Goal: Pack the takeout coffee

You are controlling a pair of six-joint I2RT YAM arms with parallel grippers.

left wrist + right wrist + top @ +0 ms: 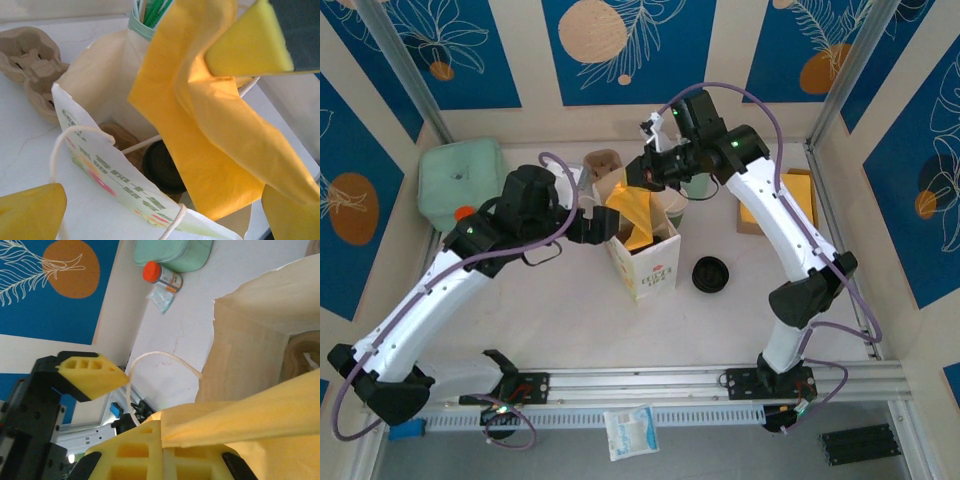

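Inside the white paper bag [645,262] I see the round black lid of the takeout coffee [162,165], standing low against the near wall. Above the bag's mouth my right gripper [642,178] is shut on a yellow napkin [635,215], pinched between its pads [162,440]; the napkin [220,125] hangs down into the bag. My left gripper [598,228] sits at the bag's left rim, open, its fingers [30,210] wide apart with the bag's printed wall [100,170] between them. A string handle [160,357] curves past my left finger [90,375].
Another round black lid [710,273] sits on the table right of the bag. Behind the bag are the brown pulp carrier [603,163] and the mint cup of straws [150,15]. A green box [460,180] and an orange-capped bottle [161,274] lie far left.
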